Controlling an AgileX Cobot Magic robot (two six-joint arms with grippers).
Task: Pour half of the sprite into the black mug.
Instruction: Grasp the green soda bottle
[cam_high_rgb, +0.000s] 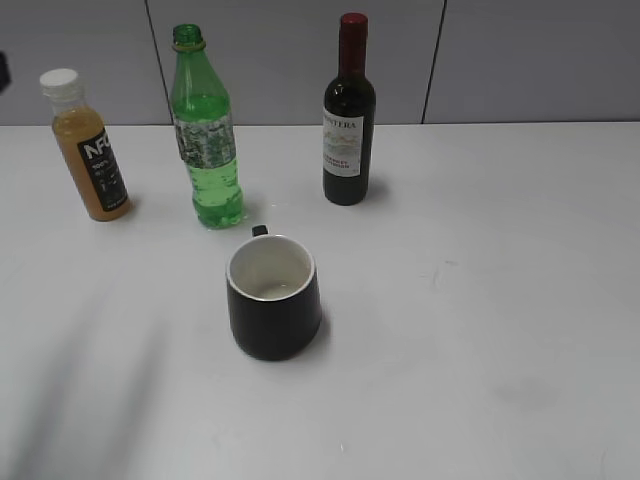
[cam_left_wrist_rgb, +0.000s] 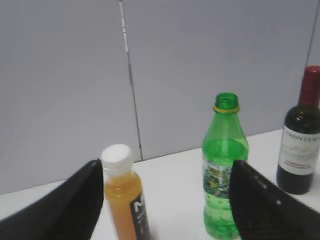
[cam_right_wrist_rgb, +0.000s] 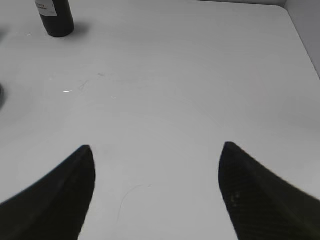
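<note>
The sprite (cam_high_rgb: 207, 140) is a green plastic bottle with no cap, standing upright at the back left of the white table; it also shows in the left wrist view (cam_left_wrist_rgb: 223, 170). The black mug (cam_high_rgb: 273, 295) with a white inside stands in front of it, handle toward the back. My left gripper (cam_left_wrist_rgb: 165, 172) is open and empty, above the table facing the bottles; it is out of the exterior view. My right gripper (cam_right_wrist_rgb: 156, 152) is open and empty over bare table at the right.
An orange juice bottle (cam_high_rgb: 88, 148) with a white cap stands left of the sprite, also in the left wrist view (cam_left_wrist_rgb: 125, 195). A dark wine bottle (cam_high_rgb: 348, 115) stands to its right, also in both wrist views (cam_left_wrist_rgb: 300, 150) (cam_right_wrist_rgb: 55, 15). A grey wall runs behind.
</note>
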